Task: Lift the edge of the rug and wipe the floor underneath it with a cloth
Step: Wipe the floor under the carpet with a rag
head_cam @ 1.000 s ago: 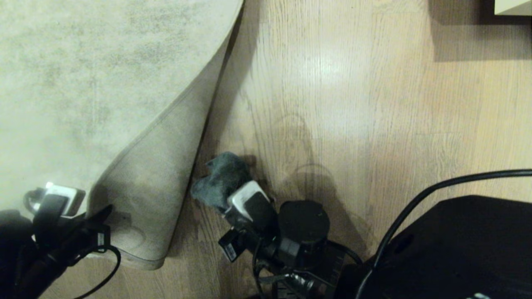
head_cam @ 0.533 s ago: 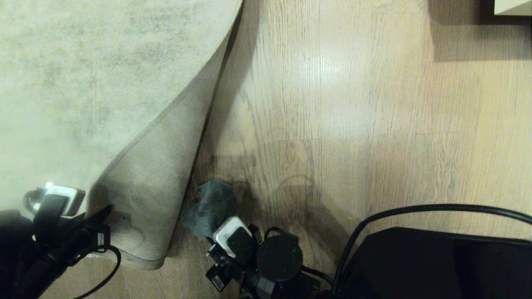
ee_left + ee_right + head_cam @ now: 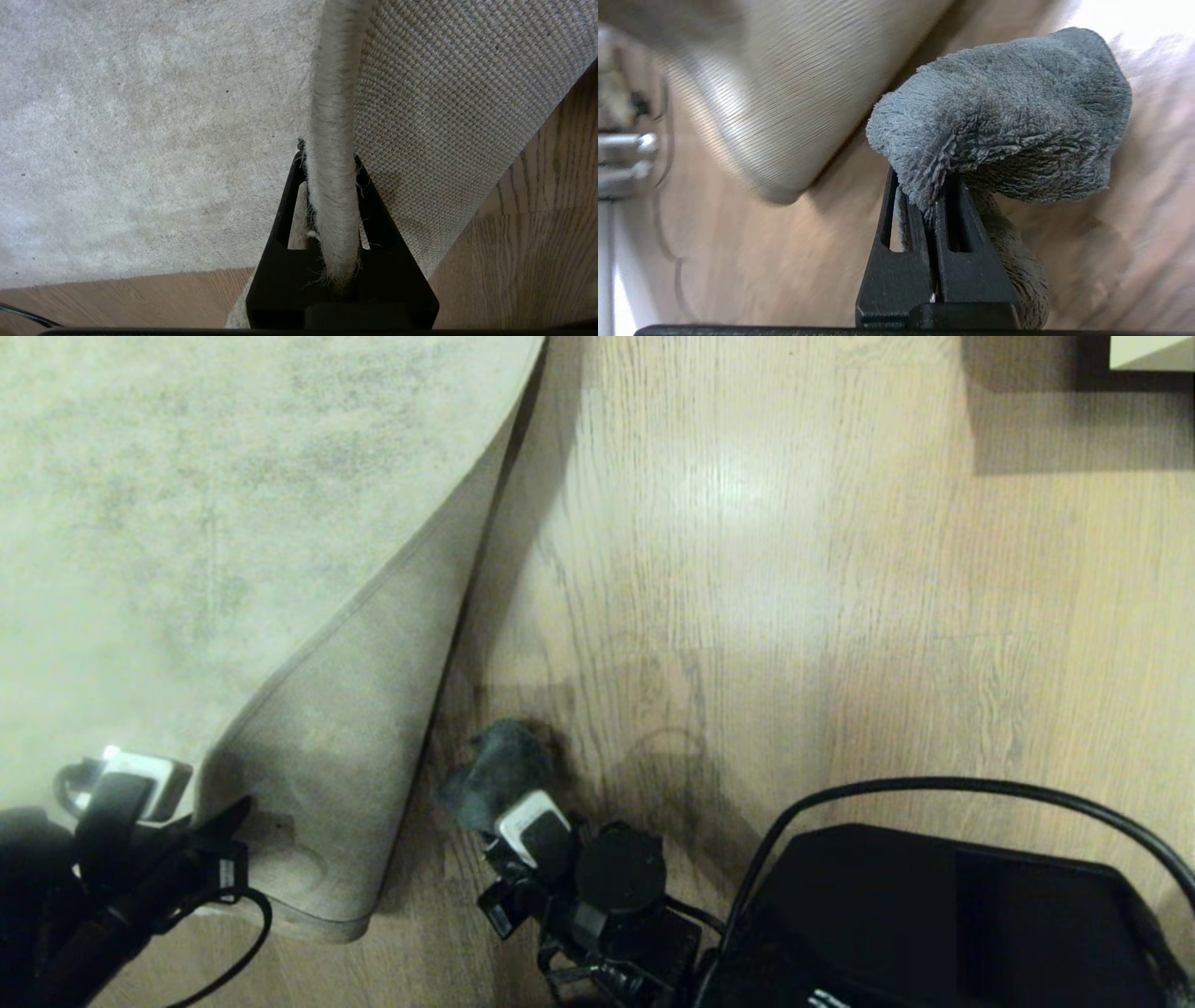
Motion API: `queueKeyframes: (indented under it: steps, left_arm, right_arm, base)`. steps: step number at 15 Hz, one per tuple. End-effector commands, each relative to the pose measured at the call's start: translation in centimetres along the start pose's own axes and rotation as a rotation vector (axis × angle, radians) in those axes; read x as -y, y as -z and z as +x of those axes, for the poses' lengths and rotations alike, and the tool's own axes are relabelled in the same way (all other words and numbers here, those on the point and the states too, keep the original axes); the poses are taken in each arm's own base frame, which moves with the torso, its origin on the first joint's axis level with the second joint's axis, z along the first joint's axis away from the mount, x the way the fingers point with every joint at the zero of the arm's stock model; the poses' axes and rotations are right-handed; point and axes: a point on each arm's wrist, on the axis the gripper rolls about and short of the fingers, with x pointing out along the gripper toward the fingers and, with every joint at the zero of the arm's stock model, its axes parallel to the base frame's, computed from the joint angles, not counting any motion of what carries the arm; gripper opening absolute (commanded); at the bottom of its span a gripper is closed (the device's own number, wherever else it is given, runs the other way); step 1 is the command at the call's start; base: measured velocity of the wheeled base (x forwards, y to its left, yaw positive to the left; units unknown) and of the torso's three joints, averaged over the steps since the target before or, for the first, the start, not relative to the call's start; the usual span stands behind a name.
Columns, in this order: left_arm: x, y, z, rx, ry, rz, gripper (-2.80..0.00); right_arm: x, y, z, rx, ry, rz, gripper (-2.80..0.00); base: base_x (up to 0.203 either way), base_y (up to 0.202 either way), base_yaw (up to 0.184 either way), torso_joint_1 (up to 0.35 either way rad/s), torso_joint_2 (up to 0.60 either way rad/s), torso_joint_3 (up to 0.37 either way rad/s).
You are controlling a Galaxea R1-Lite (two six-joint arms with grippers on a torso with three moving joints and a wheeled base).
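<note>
While the left gripper [image 3: 330, 205] pinches the rug [image 3: 140, 116] edge up at lower left, the right gripper [image 3: 931, 205], clamped on the cloth [image 3: 495, 775], reaches the bared floor [image 3: 747, 616] at lower centre.

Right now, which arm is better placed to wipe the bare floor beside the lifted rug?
Right. Its pincer grips the cloth on the floor; the left pincer is clamped on the rug edge.

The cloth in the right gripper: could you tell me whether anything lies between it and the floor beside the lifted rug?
Nothing visible does. The cloth, clamped in the right gripper, sits over bare floor, while the left gripper holds the rug edge folded back.
</note>
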Motion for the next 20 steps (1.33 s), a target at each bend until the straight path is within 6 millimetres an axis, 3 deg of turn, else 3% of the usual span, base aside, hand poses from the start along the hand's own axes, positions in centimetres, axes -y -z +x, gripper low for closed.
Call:
queueKeyframes:
  steps: [1, 10, 16, 20]
  left_arm:
    - [0.0, -0.5, 0.0, 0.046, -0.007, 0.007, -2.80]
    - [0.0, -0.5, 0.0, 0.047, -0.011, 0.007, -2.80]
    - [0.0, -0.6, 0.0, 0.050, -0.011, 0.007, -2.80]
    - [0.0, -0.5, 0.0, 0.048, -0.011, 0.007, -2.80]
  right_arm:
    - [1.6, -0.4, 0.9, 0.031, 0.045, 0.004, -2.80]
    - [6.3, -1.4, 4.6, 0.092, 0.160, 0.009, -2.80]
    - [9.2, -4.8, 6.6, 0.150, 0.218, 0.003, -2.80]
    - [10.0, -7.7, 6.5, 0.170, 0.228, -0.023, -2.80]
  base:
    - [0.000, 0.000, 0.000, 0.000, 0.00, 0.000]
    - [0.000, 0.000, 0.000, 0.000, 0.00, 0.000]
    - [0.000, 0.000, 0.000, 0.000, 0.00, 0.000]
    - [0.000, 0.000, 0.000, 0.000, 0.00, 0.000]
